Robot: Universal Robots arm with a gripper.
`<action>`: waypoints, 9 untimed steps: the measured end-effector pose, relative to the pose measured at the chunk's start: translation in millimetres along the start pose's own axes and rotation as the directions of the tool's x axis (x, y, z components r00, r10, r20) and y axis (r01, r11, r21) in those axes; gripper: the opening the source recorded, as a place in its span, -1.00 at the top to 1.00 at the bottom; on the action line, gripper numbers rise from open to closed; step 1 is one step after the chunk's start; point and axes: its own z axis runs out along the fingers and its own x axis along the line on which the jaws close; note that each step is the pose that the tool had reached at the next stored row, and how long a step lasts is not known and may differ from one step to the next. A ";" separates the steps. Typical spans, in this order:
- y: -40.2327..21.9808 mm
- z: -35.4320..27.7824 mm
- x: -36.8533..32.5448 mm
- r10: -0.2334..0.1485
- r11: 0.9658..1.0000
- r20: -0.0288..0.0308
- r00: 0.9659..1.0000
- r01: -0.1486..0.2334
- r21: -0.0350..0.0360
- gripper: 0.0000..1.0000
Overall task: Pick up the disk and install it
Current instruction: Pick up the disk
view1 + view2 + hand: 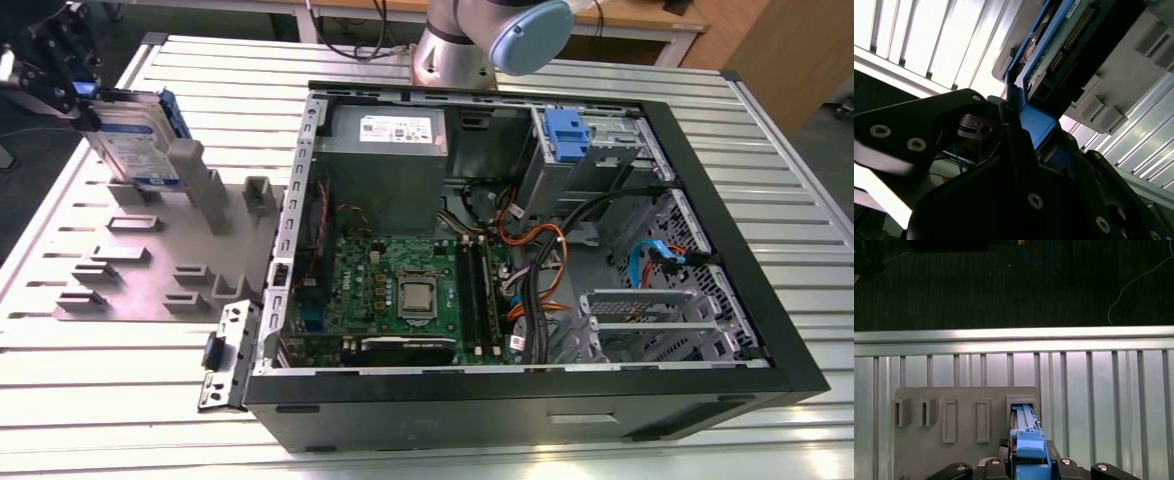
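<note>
The disk (138, 142), silver-grey with a white-and-blue label and blue side rails, stands on edge at the far end of the grey holder plate (140, 265) on the exterior view's left. Its lower edge is at the holder's slot; I cannot tell whether it is still seated. My gripper (94, 108) comes at it from above and is shut on its upper edge. In both wrist views the disk's blue rail (1027, 444) (1036, 122) sits between the black fingers (1004, 125), with the disk's circuit-board side (1064, 47) running away from them.
An open black computer case (747, 300) lies on the slatted metal table (107, 410). Inside are a grey power supply box (387, 135), a motherboard (407, 290), cables and a drive bay with a blue latch (566, 135). The arm's base (461, 50) stands behind the case.
</note>
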 end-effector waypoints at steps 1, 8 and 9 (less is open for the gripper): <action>0.0 -0.3 0.0 0.000 1.000 -0.001 1.000 0.000 0.000 0.27; 0.1 -1.2 0.0 0.000 1.000 -0.001 1.000 0.000 0.000 0.27; 0.1 -1.5 0.0 0.000 1.000 -0.001 1.000 0.000 0.000 0.27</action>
